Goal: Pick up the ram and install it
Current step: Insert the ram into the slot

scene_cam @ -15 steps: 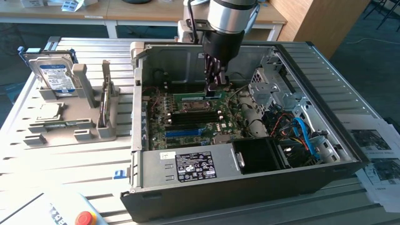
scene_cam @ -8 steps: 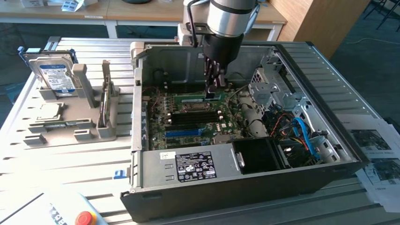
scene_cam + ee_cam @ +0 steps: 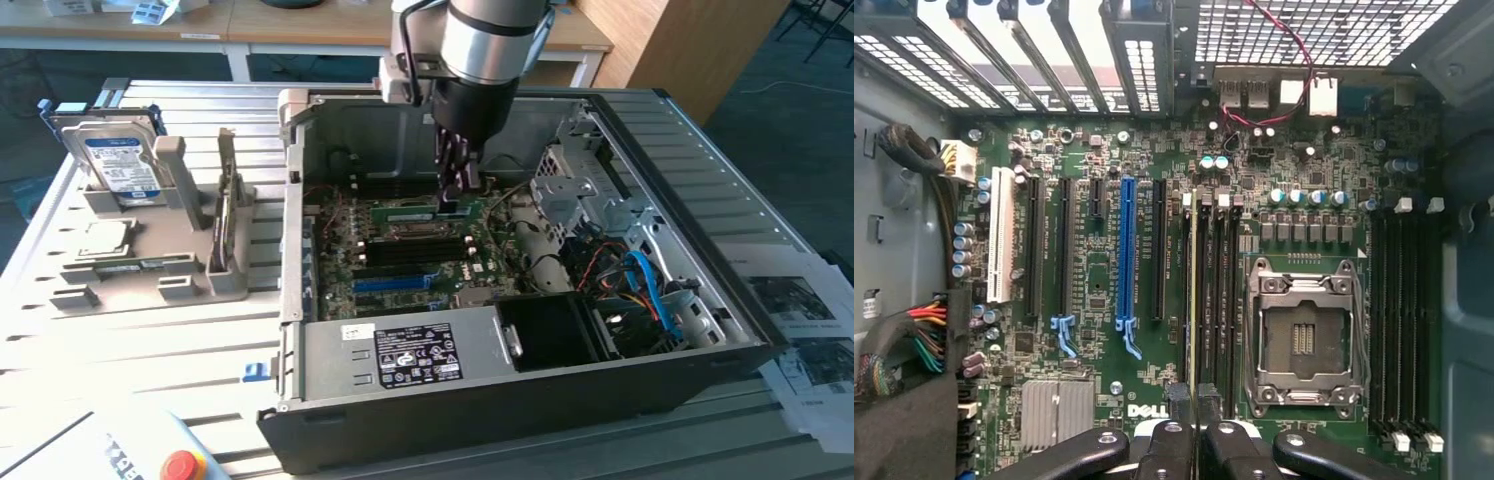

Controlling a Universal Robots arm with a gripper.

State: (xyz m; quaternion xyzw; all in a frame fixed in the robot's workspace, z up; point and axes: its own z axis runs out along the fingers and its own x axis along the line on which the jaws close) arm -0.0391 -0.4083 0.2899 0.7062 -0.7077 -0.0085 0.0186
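You have the end effector down inside the open computer case, with its fingers drawn together on the ram. In the wrist view the end effector pinches the near end of the ram, which you see edge-on as a thin green line. It runs along one of the dark memory slots just beside the empty CPU socket.

By this showing, the pick-up is done: the stick is off the surface and inside the case, lined up with the slot on the motherboard. It stands upright and parallel to its neighbours, well apart from the long blue slot.

What you cannot settle from here is the seating. The stick looks to be in or right over the slot, but whether it is pressed fully home and the white end clips have closed on it cannot be told. The end effector's grip is not released, so count the install as under way, not finished.
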